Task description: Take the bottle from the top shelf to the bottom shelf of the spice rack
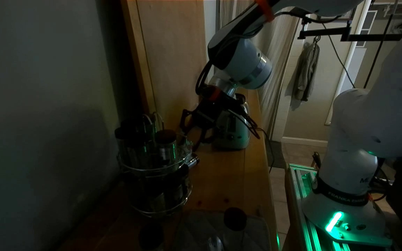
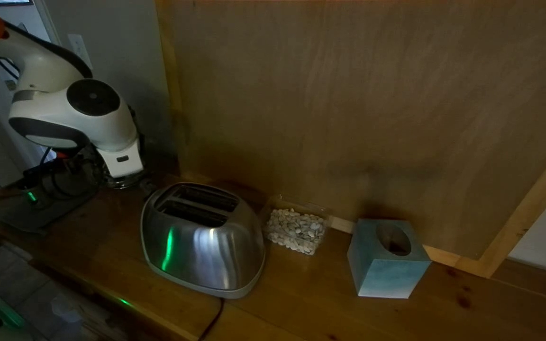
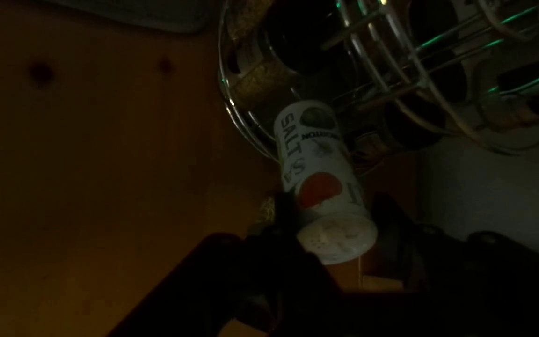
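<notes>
A white salt bottle [image 3: 318,159] with a red picture on its label shows in the wrist view, its pale lid facing me. My gripper [image 3: 337,208] has a finger on each side of its lid end and is shut on it. The bottle is tilted against the rack's jars, and its base end overlaps the rack's wire rim. The two-tier wire spice rack [image 1: 152,170] holds dark-capped jars on both shelves. It also shows in the wrist view [image 3: 231,104]. In an exterior view my gripper [image 1: 190,141] is at the rack's right side, near top-shelf height. The bottle is too dark to make out there.
A wall [image 1: 47,104] stands close behind the rack. A toaster [image 2: 206,253] stands beyond the gripper, with a box of pebbles [image 2: 296,229] and a blue tissue box [image 2: 391,265] past it. Dark-capped bottles [image 1: 235,219] stand on a mat [image 1: 194,226] before the rack.
</notes>
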Motion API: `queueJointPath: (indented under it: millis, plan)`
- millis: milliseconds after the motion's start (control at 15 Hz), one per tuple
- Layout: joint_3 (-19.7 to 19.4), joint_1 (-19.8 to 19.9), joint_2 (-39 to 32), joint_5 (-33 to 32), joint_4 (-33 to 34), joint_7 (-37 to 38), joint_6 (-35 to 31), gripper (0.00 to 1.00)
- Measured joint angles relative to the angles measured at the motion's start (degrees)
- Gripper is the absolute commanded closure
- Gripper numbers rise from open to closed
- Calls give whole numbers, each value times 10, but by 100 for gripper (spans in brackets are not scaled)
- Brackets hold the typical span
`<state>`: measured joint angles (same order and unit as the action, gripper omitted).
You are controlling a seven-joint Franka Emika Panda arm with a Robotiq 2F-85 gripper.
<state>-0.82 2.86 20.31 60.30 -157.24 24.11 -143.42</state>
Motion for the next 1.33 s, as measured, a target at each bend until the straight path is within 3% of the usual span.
queueJointPath:
  millis: [67,133,267,467,1133,1200,1267,1333]
  plan:
    - [2,0,-1,0,0,1,-1,79]
    - [4,0,-2,0,0,2,-2,29]
    - [7,0,-3,0,0,3,-4,21]
    - [7,0,-3,0,0,3,-5,1]
    - [7,0,-5,2,1,12,-5,0]
    - [7,1,-8,2,0,23,-5,9]
    - [7,2,-13,2,0,34,-5,26]
    - [7,4,-18,2,0,43,-7,34]
